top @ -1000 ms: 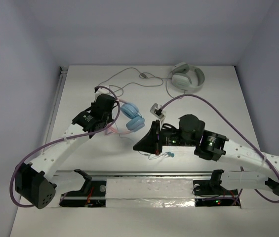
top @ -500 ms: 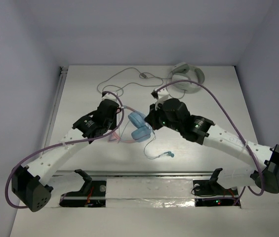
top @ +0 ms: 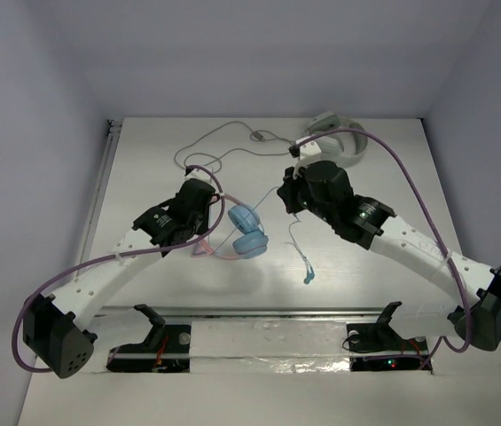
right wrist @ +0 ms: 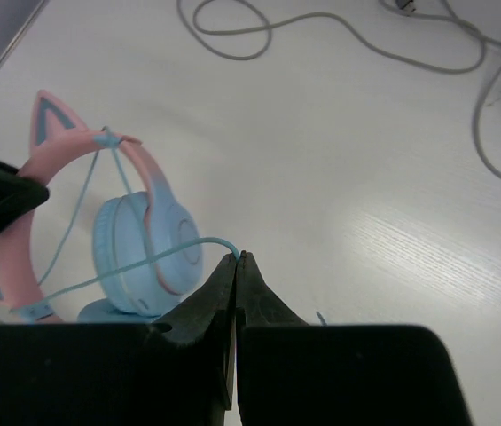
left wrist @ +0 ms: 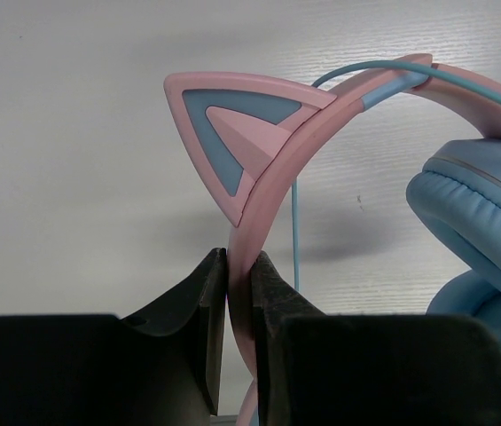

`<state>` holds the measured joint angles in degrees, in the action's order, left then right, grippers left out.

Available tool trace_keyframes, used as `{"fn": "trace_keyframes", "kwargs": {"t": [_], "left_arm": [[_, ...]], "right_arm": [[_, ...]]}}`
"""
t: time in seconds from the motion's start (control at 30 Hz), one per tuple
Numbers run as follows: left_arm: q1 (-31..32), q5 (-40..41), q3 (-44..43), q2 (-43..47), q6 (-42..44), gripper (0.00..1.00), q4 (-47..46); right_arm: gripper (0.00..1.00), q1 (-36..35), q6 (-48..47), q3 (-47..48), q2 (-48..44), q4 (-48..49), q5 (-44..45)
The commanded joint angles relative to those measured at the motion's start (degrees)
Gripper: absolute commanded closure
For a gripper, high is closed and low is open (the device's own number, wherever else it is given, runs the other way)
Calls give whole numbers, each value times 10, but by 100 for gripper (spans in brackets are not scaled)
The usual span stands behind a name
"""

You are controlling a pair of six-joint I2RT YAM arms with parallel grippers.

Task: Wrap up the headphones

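The headphones (top: pixel 248 231) have light blue earcups (right wrist: pixel 144 244) and a pink headband with pointed ears (left wrist: pixel 232 133). They are held just above the middle of the table. My left gripper (left wrist: pixel 238 262) is shut on the pink headband below one ear. My right gripper (right wrist: pixel 238 259) is shut on the thin light-blue cable (right wrist: pixel 144 262), which runs from its tips across the earcup and over the headband (right wrist: pixel 108 138). In the top view the cable's free end and plug (top: pixel 308 277) dangle below the right gripper (top: pixel 287 202).
White-grey headphones (top: pixel 334 140) lie at the back right, their grey cable (top: pixel 223 142) looping across the back of the table and showing in the right wrist view (right wrist: pixel 339 27). The arm bases and a rail sit along the near edge.
My right arm has swung from the near middle up and back to the right of the headphones, pulling the blue cable with it. The left arm has shifted the headphones slightly right.
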<state>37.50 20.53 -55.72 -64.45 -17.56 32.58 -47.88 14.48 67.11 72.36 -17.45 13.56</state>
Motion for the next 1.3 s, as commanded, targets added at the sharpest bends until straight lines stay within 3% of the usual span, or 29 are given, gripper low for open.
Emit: {"fn": "trace_keyframes", "kwargs": {"t": [0.0, 0.5, 0.9, 1.2, 1.27], "left_arm": [[5, -25, -31, 13, 6, 100, -28], [5, -102, -54, 12, 30, 100, -24], [5, -153, -111, 17, 36, 100, -23], [5, -37, -203, -19, 30, 100, 20], [5, -52, -207, -17, 33, 100, 10]], "right_arm": [[100, 22, -20, 17, 11, 42, 19], [100, 75, -24, 32, 107, 142, -113], [100, 99, 14, -36, 151, 259, -237], [100, 117, 83, -164, 100, 387, -322], [100, 117, 91, -179, 98, 396, -339]]}}
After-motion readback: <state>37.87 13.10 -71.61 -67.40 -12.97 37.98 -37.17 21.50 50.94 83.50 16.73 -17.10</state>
